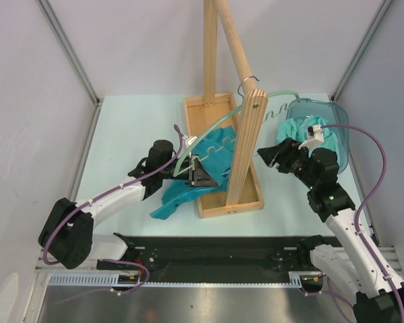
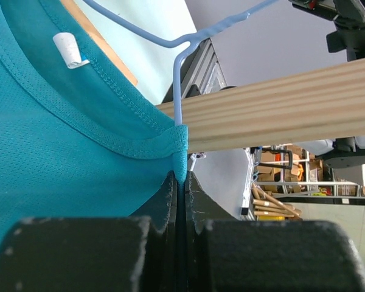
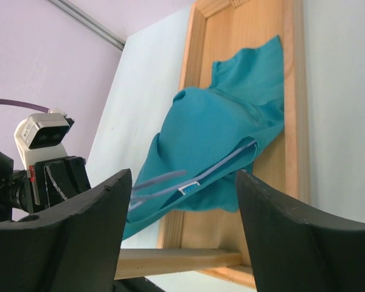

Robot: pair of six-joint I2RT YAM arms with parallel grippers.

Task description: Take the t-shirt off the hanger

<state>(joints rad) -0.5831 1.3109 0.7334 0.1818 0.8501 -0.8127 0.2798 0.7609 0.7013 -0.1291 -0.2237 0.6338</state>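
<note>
So, step: working the t-shirt (image 1: 178, 195) off the hanger (image 2: 177, 79) | my left gripper (image 2: 181, 182) pinched tight on the collar edge, shirt slumped over the rack (image 1: 248, 134) base's left side | my right gripper (image 3: 182, 176) wide open, empty | next, I reckon: move the collar and hanger right, toward my right gripper.

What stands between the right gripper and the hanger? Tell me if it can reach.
Probably yes. The right gripper is open, and the hanger has its bare wire end just ahead, in line with the gap, with nothing in between. The t-shirt covers it only farther along.
</note>
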